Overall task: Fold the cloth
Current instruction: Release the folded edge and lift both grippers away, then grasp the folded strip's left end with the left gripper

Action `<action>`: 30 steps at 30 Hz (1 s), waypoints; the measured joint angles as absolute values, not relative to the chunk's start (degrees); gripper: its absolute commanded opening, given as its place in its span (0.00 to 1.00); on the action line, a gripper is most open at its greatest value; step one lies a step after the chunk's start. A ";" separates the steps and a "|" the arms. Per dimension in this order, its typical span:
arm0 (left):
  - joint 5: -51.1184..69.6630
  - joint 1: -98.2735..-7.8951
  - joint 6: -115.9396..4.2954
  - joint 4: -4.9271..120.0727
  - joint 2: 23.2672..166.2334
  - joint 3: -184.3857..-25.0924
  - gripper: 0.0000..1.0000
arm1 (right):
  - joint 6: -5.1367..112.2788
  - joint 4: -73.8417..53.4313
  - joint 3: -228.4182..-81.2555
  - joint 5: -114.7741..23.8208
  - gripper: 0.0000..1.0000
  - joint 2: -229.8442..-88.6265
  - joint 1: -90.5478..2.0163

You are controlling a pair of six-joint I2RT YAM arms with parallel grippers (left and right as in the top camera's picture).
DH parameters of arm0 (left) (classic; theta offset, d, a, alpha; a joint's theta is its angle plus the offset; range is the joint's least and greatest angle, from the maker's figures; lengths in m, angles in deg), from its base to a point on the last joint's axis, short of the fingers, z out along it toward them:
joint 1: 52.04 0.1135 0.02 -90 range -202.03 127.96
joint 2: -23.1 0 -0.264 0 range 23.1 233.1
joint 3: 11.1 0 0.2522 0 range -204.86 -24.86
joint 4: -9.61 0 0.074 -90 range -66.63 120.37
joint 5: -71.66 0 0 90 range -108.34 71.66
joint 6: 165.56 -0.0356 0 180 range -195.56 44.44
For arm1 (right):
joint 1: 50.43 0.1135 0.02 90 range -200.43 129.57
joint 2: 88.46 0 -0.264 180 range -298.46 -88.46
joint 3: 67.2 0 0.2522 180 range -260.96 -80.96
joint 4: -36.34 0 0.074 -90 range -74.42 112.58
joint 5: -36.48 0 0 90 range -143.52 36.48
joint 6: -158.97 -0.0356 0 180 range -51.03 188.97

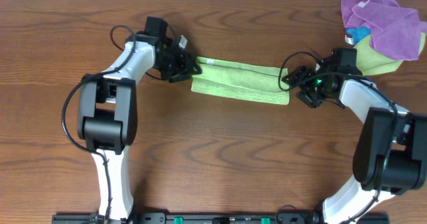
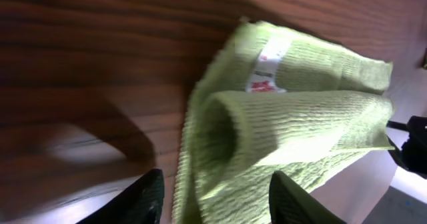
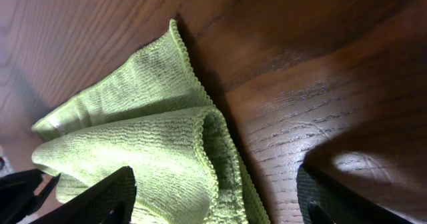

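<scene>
First fold looks done — the cloth lies as a long strip on the worktop. The left hand and right hand sit at its ends, both spread apart and gripping nothing. Next, probably: carry one end over the other.

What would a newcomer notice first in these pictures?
The lime-green cloth, folded into a long strip, lies in the middle of the table. The left gripper and the right gripper stand open at its two ends. A purple cloth is bunched in the far right corner.
</scene>
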State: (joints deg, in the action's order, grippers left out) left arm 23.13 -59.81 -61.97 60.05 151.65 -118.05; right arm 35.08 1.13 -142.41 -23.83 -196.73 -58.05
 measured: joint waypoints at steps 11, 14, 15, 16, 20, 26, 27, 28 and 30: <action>25.88 -55.35 -69.01 80.58 151.98 -131.58 0.47 | 39.34 -12.64 -146.61 -24.13 0.73 -193.65 -59.73; 26.32 -56.37 -72.99 85.78 151.92 -132.17 0.45 | 41.79 -16.77 -146.70 -25.73 0.69 -190.30 -59.75; 26.26 -56.94 -74.50 87.31 151.92 -132.17 0.45 | 42.64 -18.19 -146.74 -26.45 0.68 -189.15 -59.75; 26.30 -57.44 -75.72 88.16 151.90 -132.17 0.44 | 43.23 -19.48 -146.80 -27.06 0.68 -188.32 -59.75; 25.91 -60.26 -79.29 88.40 151.87 -132.17 0.44 | 46.05 -23.92 -146.83 -29.20 0.68 -184.93 -59.97; 20.03 -66.12 -78.98 79.99 151.87 -132.17 0.47 | 49.59 -26.43 -145.69 -30.54 0.69 -180.43 -62.07; 18.56 -67.00 -78.76 78.81 151.87 -132.17 0.47 | 50.01 -26.22 -144.75 -30.65 0.70 -179.73 -62.22; 16.88 -67.70 -78.54 78.06 151.87 -132.17 0.47 | 50.25 -26.02 -143.85 -30.76 0.70 -179.22 -62.24; 13.34 -68.81 -78.37 77.34 151.85 -132.17 0.47 | 50.73 -25.78 -142.32 -30.91 0.71 -178.70 -62.24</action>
